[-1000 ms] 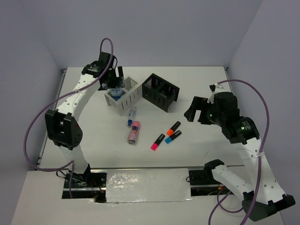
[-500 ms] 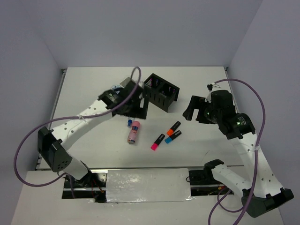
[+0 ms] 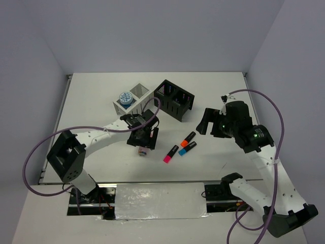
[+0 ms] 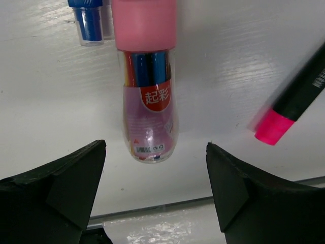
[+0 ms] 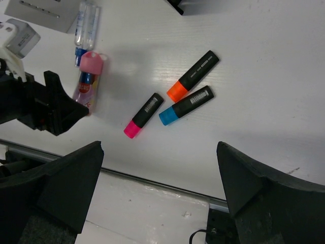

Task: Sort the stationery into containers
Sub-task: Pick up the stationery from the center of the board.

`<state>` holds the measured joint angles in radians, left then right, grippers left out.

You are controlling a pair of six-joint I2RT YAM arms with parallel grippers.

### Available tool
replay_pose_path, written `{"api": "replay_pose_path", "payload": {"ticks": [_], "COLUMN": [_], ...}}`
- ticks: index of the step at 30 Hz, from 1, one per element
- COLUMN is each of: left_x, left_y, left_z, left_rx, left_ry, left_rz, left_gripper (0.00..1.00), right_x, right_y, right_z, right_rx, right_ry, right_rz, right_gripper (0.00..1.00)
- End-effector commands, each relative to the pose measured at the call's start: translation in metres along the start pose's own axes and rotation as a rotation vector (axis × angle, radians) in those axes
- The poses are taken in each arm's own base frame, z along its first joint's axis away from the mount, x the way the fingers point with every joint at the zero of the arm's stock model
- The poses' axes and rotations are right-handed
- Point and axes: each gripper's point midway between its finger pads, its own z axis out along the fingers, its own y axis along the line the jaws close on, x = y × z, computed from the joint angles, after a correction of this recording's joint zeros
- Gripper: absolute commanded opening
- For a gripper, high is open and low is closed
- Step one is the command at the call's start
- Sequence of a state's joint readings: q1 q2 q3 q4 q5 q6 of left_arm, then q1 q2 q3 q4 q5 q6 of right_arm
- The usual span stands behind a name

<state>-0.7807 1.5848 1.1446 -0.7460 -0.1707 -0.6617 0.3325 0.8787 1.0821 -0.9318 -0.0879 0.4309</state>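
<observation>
Pink tube (image 4: 147,101): left tool (image 4: 155,178) now over it, open.

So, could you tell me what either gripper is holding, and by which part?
Nothing is held: the left gripper is open above the pink tube on the table, and the right gripper is open and empty.

We see a white table (image 3: 223,91) boxed in by plain pale grey-lilac walls (image 3: 162,35) behind it and at both its sides, evenly lit.
</observation>
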Motion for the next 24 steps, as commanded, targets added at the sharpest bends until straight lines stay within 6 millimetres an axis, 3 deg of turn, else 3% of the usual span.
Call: {"api": "replay_pose_path", "payload": {"ticks": [1,7,9,12,13,15,16,19,21,22,23,24], "left_x": [0.000,0.012,0.016,0.015,0.017,0.003,0.001,-0.026,-0.041,-0.057,-0.047,-0.060], "left_y": [-0.008,0.000,0.005,0.006,0.003,-0.007,-0.016,-0.045,-0.073,-0.088,-0.089,-0.106], "left_z": [0.018,0.049,0.060,0.064,0.055,0.035,0.023,-0.049,-0.086,-0.117,-0.124,-0.147], "left_rx": [0.032,-0.020,-0.048,-0.073,-0.075,-0.071,-0.057,0.086,0.256,0.393,0.437,0.559], "left_ry": [-0.014,0.016,0.027,0.031,0.032,-0.023,-0.044,-0.206,-0.310,-0.428,-0.417,-0.506], "left_rz": [-0.010,-0.002,0.005,0.018,0.030,0.043,0.060,0.045,0.051,0.050,0.069,0.074], "left_gripper": [0.92,0.87,0.81,0.35,0.13,0.00,0.00,0.00,0.00,0.00,0.00,0.00], "right_x": [-0.002,0.001,0.003,0.005,0.006,0.007,0.007,0.002,-0.008,-0.018,-0.023,-0.026], "right_y": [0.006,0.006,0.005,0.005,0.005,0.011,0.014,0.029,0.044,0.054,0.062,0.072], "right_z": [-0.003,-0.009,-0.011,-0.013,-0.013,-0.013,-0.013,-0.015,-0.016,-0.018,-0.020,-0.022], "right_rx": [-0.038,-0.049,-0.049,-0.055,-0.058,-0.097,-0.115,-0.197,-0.272,-0.333,-0.375,-0.433], "right_ry": [-0.033,-0.048,-0.050,-0.056,-0.055,-0.063,-0.066,-0.105,-0.145,-0.194,-0.210,-0.201], "right_rz": [-0.006,-0.006,-0.005,0.003,0.006,0.009,0.014,0.073,0.171,0.199,0.232,0.296], "right_gripper": [1.00,1.00,1.00,1.00,1.00,1.00,1.00,1.00,1.00,1.00,1.00,1.00]}}
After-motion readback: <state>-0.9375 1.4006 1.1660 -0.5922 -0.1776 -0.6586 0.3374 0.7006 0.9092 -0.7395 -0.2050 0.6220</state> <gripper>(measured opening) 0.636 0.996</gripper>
